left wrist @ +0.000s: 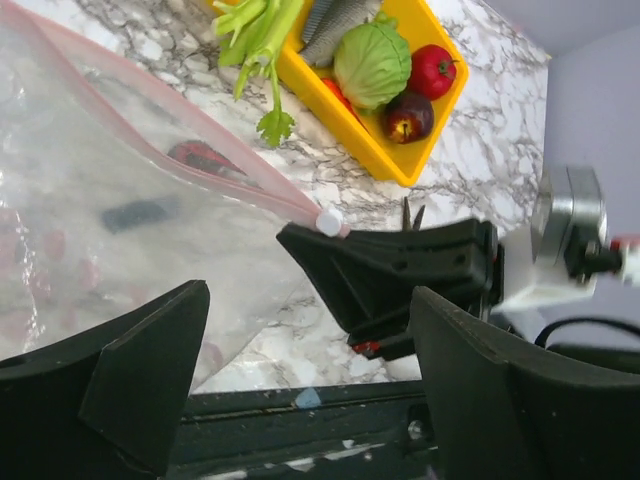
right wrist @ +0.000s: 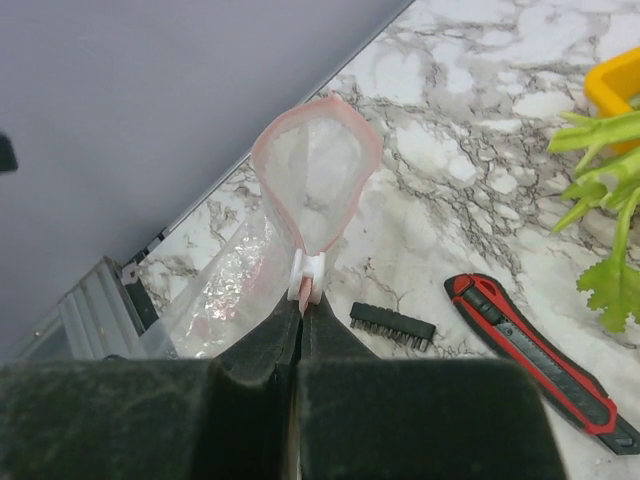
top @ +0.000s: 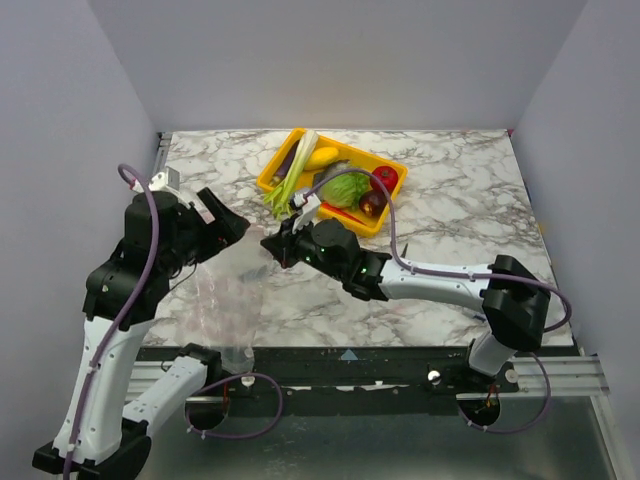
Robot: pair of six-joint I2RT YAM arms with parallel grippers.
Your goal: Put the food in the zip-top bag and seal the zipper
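Lying crumpled on the left front part of the marble table (top: 450, 220), the zip-top bag (top: 225, 300) has its mouth end raised toward the table's middle. In the right wrist view the mouth stands open as a teardrop loop, edged by the pinkish zipper (right wrist: 258, 160).

The white slider (right wrist: 308, 272) sits at the near end of that loop. The right gripper (right wrist: 302, 305) is pinched tight just behind it, fingers pressed together with only the zipper's end between them.

The left gripper (left wrist: 312, 300) is spread wide and holds nothing. Its two fingers (left wrist: 110, 390) frame the bag's film and the tip of the right gripper, which reaches in from the right. In the overhead view the two grippers face each other, close but apart, above the bag's mouth.

The food is all in the yellow tray (top: 268, 180), at the back of the table beyond both grippers:
- The celery (top: 295, 170) lies with its leafy end hanging over the tray's rim.
- The squash (top: 322, 157) lies beside it.
- The fish (left wrist: 335, 25), lettuce (left wrist: 372, 62), tomato (left wrist: 432, 70) and onion (left wrist: 408, 115) are grouped toward the tray's right end.

A red-and-black knife (right wrist: 540, 355) and a small black ribbed strip (right wrist: 392, 322) lie on the marble between the bag and the tray. The strip is well below the raised slider. In the left wrist view both show through the clear film.
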